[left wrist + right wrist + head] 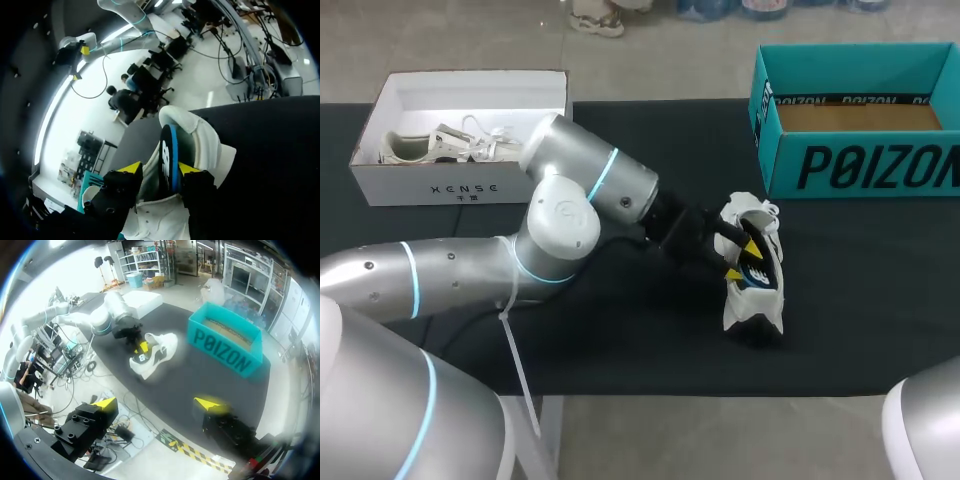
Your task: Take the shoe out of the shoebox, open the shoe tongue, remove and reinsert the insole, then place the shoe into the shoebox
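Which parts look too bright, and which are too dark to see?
Head view: even light, the white shoe clear against the black table. Left wrist view: hard glare from the room behind the shoe, the left gripper a dark shape except its yellow tips. Right wrist view: the shoe looks washed-out white, the right gripper lies in shade.

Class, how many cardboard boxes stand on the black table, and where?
2. A white cardboard shoebox at the far left of the table; an open teal cardboard box at its far right. No others appear hidden.

teal shoebox [860,165] cut by edge, insole [167,160] half hidden inside shoe [206,145]
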`<state>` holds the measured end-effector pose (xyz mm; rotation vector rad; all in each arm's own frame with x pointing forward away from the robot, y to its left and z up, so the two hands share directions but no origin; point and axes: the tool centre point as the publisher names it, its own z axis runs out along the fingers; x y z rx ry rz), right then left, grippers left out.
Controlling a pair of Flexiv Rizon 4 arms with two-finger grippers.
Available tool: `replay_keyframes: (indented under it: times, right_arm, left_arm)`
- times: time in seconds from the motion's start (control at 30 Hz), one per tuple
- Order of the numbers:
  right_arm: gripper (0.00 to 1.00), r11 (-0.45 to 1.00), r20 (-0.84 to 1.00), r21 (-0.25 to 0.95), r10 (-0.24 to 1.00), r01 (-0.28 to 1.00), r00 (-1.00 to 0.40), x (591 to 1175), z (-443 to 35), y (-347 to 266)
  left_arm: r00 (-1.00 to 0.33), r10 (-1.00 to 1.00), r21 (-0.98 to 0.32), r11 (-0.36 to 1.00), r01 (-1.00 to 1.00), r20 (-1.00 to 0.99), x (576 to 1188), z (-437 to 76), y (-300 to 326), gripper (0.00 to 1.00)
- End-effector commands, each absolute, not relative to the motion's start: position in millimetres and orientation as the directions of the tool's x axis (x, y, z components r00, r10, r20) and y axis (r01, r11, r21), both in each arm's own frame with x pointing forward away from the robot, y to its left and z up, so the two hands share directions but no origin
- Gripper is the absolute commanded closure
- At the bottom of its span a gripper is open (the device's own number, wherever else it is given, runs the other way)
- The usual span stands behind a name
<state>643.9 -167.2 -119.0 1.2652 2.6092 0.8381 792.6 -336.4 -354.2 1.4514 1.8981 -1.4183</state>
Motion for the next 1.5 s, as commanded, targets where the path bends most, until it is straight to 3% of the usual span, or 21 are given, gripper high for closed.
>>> replay_keyframes:
  times: [0.03,0.13,0.23,0.37,0.53,1.47,1.5]
  right_arm:
    - [0.00,0.499,0.129,0.524,0.754,0.690,-0.644,647,-118,-168]
    - [0.00,0.499,0.129,0.524,0.754,0.690,-0.644,647,-118,-168]
    - [0.00,0.499,0.129,0.524,0.754,0.690,-0.644,647,-118,-168]
    - [0.00,0.499,0.129,0.524,0.754,0.690,-0.644,647,-118,-168]
    - [0.00,0.499,0.129,0.524,0.754,0.690,-0.644,647,-118,-168]
    - [0.00,0.499,0.129,0.524,0.754,0.690,-0.644,647,-118,-168]
    - [0.00,0.499,0.129,0.524,0.754,0.690,-0.644,647,-118,-168]
  left_arm:
    - [-0.409,0.491,-0.481,-0.021,0.877,-0.769,780,-343,-327,0.29]
    - [-0.409,0.488,-0.479,-0.020,0.878,-0.771,778,-338,-324,0.36]
    - [-0.411,0.488,-0.480,-0.019,0.877,-0.770,775,-336,-322,0.49]
    - [-0.422,0.498,-0.498,-0.024,0.867,-0.758,769,-341,-323,0.57]
    - [-0.426,0.519,-0.511,-0.024,0.859,-0.741,769,-348,-324,1.00]
    - [-0.423,0.606,-0.539,-0.012,0.842,-0.674,787,-370,-327,1.00]
    - [-0.421,0.606,-0.540,-0.016,0.842,-0.675,783,-369,-327,0.58]
